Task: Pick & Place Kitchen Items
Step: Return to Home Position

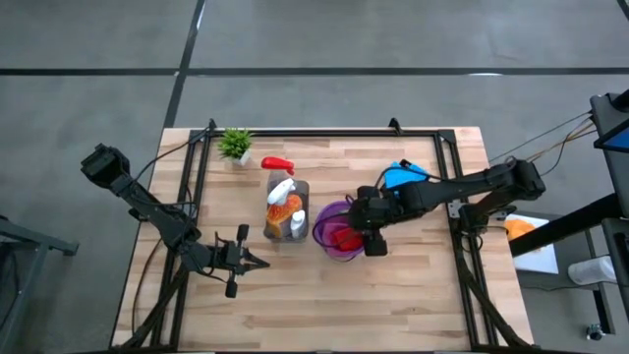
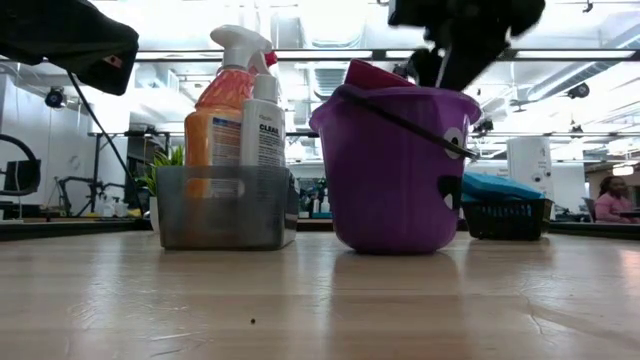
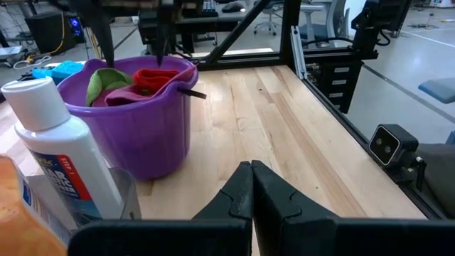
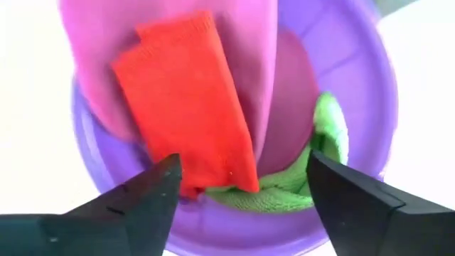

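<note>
A purple bucket (image 1: 322, 236) (image 2: 395, 170) stands mid-table. A red cloth (image 4: 186, 92) lies in it on top of a magenta cloth (image 4: 99, 64), which laps over the rim. A green cloth (image 4: 323, 142) is bunched against the bucket's inner wall. My right gripper (image 4: 243, 158) (image 3: 131, 43) hangs open just above the bucket, pointing steeply down, with nothing between its fingers. My left gripper (image 1: 257, 261) (image 3: 250, 171) is shut and empty near the table's front left, pointing toward the bucket.
Left of the bucket, a clear bin (image 1: 285, 236) (image 2: 225, 205) holds an orange spray bottle (image 2: 222, 110) and a white bottle (image 3: 53, 142). A red-topped item (image 1: 277, 164) and a small plant (image 1: 235, 144) sit farther back. A dark basket with blue things (image 1: 403, 177) stands behind the bucket.
</note>
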Controlling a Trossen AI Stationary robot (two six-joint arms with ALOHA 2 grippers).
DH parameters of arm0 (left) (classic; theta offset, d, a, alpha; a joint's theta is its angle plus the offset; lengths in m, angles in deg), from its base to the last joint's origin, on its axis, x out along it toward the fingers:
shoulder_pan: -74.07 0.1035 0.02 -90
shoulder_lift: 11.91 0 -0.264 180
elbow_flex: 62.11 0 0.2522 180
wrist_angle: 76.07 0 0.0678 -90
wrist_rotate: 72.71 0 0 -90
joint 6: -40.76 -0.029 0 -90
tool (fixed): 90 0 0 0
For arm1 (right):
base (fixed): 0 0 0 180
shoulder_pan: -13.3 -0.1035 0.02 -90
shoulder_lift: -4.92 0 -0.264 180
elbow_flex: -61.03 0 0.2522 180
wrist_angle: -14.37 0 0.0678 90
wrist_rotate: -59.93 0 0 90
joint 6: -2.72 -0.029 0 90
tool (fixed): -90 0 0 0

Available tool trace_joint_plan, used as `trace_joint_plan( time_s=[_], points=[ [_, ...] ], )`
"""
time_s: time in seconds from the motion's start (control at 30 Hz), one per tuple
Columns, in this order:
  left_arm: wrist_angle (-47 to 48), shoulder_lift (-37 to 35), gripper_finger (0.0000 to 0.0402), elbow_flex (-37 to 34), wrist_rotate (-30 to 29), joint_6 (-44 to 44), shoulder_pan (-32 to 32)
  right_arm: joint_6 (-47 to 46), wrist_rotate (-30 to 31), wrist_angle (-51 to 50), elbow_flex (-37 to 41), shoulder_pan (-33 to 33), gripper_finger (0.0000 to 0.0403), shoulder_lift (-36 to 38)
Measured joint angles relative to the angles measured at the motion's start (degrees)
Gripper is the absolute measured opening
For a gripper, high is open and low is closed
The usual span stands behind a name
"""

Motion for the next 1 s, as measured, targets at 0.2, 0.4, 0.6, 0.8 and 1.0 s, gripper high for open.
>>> trace_joint_plan(
  time_s=[0.2, 0.4, 0.6, 0.8, 1.0],
  points=[
    [0.1, 0.0, 0.0001, 0.0, 0.0, -0.6, 0.0, 1.0, 0.0, 0.0, -6.3, -0.7, 0.033, 2.3],
    [1.7, 0.0, 0.0, 0.0, 0.0, -1.5, 0.0, 6.5, 0.0, 15.0, -4.8, -3.3, 0.0334, 9.2],
    [4.2, -0.2, 0.0, -0.1, 0.9, 6.3, 0.0, 11.5, 0.0, 32.7, 2.5, -7.6, 0.0334, 17.5],
    [3.3, -8.5, 0.0, -1.4, 8.5, -0.5, 0.0, 15.4, -0.2, 49.7, 13.3, -14.0, 0.0334, 23.3],
    [0.4, -24.3, 0.0001, -11.5, 9.8, -1.6, 0.1, 15.1, 0.0, 52.0, 19.5, -18.6, 0.0334, 26.1]
  ],
)
